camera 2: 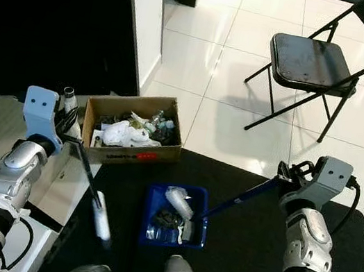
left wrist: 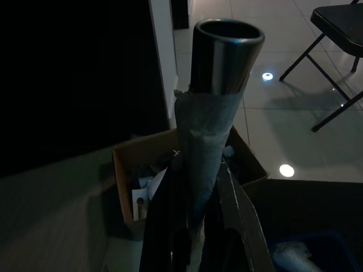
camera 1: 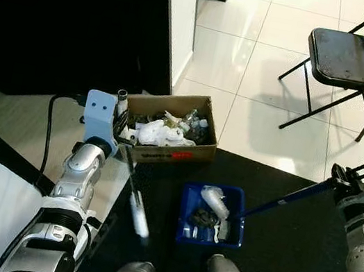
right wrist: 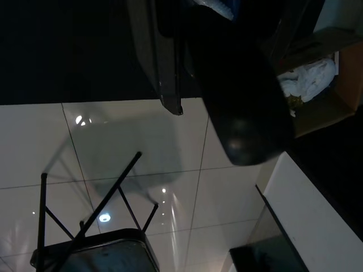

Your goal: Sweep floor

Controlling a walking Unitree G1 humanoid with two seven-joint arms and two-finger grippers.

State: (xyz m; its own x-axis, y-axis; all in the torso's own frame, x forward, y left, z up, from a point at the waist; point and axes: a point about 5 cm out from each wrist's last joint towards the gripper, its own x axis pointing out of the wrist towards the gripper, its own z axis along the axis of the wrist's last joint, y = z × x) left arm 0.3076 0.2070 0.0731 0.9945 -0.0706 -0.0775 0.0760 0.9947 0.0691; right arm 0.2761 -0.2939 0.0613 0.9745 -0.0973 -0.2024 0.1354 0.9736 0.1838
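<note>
Dustpan (camera 1: 212,215), blue and loaded with debris, sits on black mat (camera 1: 288,253) ahead of me; right gripper (camera 1: 345,179) clamps its long handle (camera 1: 283,200). Left gripper (camera 1: 122,125) grips broom (camera 1: 135,195), which slants down-right toward the pan's left side.

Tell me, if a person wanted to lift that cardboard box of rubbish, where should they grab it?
Take the cardboard box by its two short end walls, reaching down from above. Its top is open and full of loose rubbish, so it should stay level, and both ends look free of the wall and the blue dustpan.
</note>
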